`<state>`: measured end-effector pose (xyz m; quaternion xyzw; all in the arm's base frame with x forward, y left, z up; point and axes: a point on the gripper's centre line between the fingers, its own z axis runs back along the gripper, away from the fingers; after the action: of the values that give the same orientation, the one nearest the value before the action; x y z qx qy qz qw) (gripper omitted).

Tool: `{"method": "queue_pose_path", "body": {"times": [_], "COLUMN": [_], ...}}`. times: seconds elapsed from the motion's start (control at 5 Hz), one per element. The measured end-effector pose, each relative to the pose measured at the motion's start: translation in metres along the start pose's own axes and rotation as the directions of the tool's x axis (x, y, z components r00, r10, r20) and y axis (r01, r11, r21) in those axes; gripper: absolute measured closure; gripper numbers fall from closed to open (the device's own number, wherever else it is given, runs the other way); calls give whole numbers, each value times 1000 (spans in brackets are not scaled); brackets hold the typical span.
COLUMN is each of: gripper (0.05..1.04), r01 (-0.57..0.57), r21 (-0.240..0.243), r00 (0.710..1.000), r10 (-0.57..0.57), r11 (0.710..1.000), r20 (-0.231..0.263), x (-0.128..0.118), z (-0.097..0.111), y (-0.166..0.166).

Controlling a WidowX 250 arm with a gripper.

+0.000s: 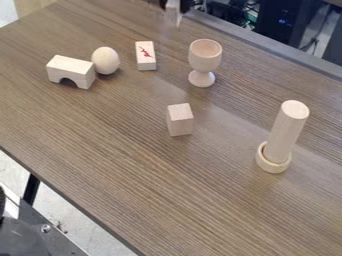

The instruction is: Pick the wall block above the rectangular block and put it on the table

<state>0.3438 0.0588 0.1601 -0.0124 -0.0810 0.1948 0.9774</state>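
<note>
The desk [200, 195] is brown. At its far edge, the claw [175, 5] is by 1 pale piece [173, 15]; spread or pinching, I cannot tell.

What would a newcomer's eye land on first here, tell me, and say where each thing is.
Most likely the tall pale cylinder, standing in a round ring toward the right of the table. Next, probably the small block with the jagged red mark, near the top, between the wooden egg and the goblet.
</note>
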Motion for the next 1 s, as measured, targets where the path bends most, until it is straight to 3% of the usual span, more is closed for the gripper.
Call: {"method": "queue_pose_path", "body": {"times": [0.2,0.4,1.0], "gripper": [807,807,807], "r01": [59,125,287], "r21": [-35,-71,-53], "r00": [998,991,945], "r10": [-59,-128,-292], "r11": [998,990,956], "r20": [6,-38,-147], "x": [-4,-11,-21], "z": [-1,-17,-78], "y": [-24,-54,-118]}}
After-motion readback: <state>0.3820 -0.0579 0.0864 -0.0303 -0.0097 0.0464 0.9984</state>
